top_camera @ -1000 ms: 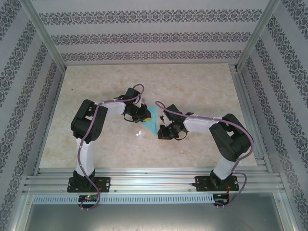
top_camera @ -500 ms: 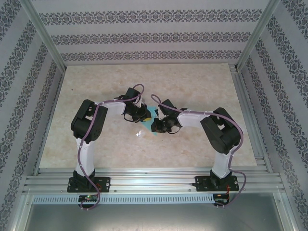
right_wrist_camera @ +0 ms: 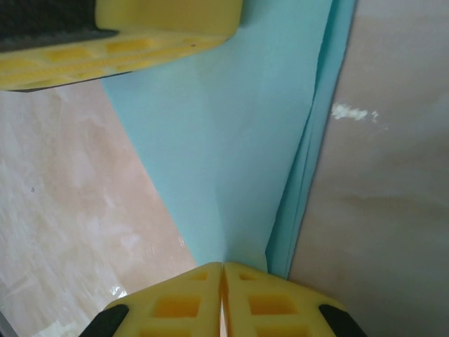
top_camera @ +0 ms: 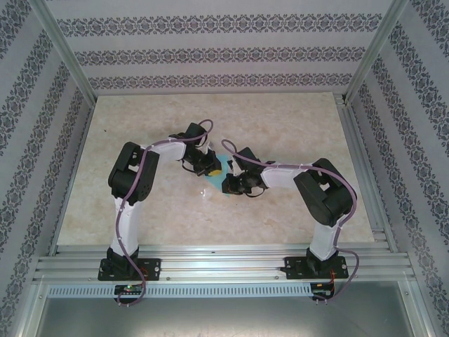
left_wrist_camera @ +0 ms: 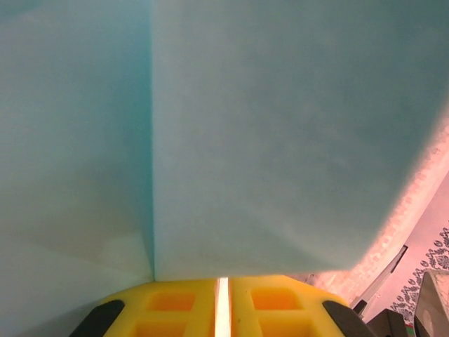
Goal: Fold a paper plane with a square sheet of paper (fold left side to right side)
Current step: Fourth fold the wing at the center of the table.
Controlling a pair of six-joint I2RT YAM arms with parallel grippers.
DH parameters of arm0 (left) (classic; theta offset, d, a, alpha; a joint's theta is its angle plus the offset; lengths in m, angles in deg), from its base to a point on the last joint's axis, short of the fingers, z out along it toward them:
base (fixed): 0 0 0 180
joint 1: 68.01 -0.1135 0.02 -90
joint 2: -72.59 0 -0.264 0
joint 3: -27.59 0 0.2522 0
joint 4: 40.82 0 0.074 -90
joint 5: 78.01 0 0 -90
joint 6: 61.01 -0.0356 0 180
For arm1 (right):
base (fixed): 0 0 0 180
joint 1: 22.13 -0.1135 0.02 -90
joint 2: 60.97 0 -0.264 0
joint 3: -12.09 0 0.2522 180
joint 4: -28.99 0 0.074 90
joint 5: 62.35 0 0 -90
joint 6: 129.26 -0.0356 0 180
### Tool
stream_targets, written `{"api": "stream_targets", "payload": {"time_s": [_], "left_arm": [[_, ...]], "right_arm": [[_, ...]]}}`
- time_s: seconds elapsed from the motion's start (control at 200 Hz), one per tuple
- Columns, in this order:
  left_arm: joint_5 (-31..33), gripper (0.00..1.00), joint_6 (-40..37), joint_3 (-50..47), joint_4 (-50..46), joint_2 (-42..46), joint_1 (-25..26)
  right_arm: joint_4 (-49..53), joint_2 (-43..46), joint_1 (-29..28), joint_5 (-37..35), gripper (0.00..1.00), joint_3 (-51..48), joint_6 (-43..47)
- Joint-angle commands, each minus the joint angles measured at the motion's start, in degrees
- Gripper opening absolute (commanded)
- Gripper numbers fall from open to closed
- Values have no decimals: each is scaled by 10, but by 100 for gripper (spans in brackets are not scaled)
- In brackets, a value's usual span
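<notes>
We count one square sheet of paper (right_wrist_camera: 231, 140), though its layers might hide another. Two grippers: left gripper (left_wrist_camera: 222, 282), right gripper (right_wrist_camera: 222, 268). One table (top_camera: 280, 119).

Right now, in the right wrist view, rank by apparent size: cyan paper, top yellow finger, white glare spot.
1. cyan paper, largest.
2. yellow finger, though the frame cuts it off.
3. white glare spot, smallest.
</notes>
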Motion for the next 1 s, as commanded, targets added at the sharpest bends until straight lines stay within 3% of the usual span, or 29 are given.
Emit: {"api": "stream_targets", "payload": {"time_s": [0.0, 0.644, 0.994], "left_arm": [[105, 13, -38, 17, 1, -41, -43], [95, 16, -54, 131, -13, -90, -83], [122, 16, -95, 189, -31, -134, -107]], "right_arm": [[130, -22, 2, -48, 9, -37, 11], [117, -36, -1, -19, 6, -57, 2], [115, -32, -4, -15, 6, -59, -1]]}}
